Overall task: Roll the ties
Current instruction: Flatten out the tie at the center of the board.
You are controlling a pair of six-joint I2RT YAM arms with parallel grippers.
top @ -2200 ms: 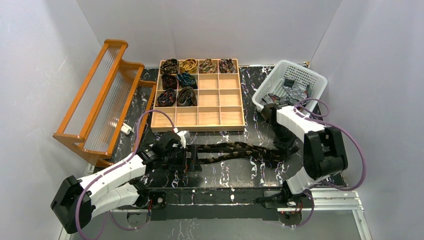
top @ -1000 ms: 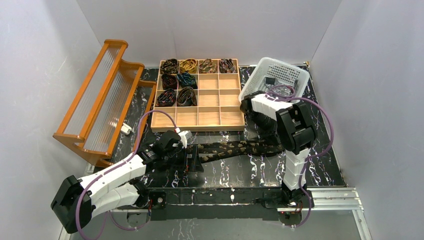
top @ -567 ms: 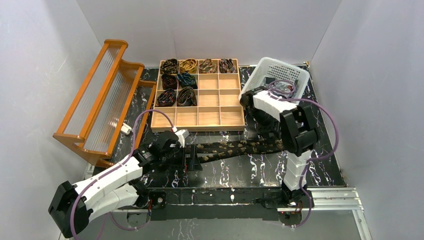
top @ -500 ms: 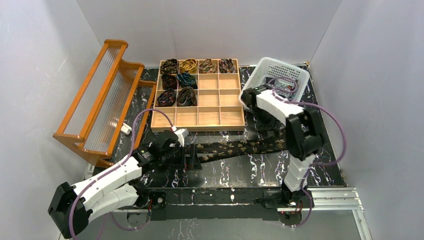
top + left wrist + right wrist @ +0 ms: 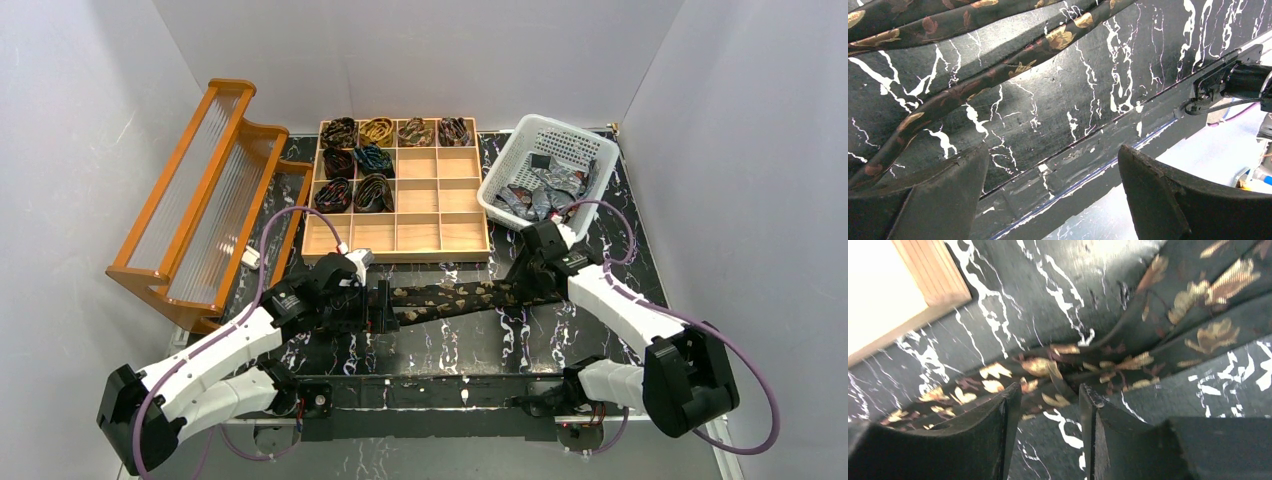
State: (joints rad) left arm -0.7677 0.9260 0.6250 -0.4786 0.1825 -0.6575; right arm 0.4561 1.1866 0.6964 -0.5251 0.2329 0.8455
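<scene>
A long dark brown tie (image 5: 460,296) with gold leaves lies loose across the black marbled table, folded over itself. My left gripper (image 5: 384,305) stands at its left end, open wide, and nothing is between its fingers (image 5: 923,200). In the left wrist view the tie (image 5: 998,70) runs above the left gripper (image 5: 1053,165). My right gripper (image 5: 522,280) is low at the tie's right part. In the right wrist view, the right gripper (image 5: 1050,390) has its jaws apart, tips at the edge of the tie (image 5: 1128,362). Several rolled ties (image 5: 355,160) fill tray compartments.
The wooden compartment tray (image 5: 440,236) stands just behind the loose tie, its corner (image 5: 923,285) close to my right gripper. A white basket (image 5: 590,150) with grey-silver ties is at the back right. A wooden rack (image 5: 200,190) stands at the left. The table's near edge (image 5: 1128,140) runs under my left gripper.
My right arm has swung down from beside the basket and its gripper now sits low at the tie's right part. My left gripper has shifted slightly and stays open.
</scene>
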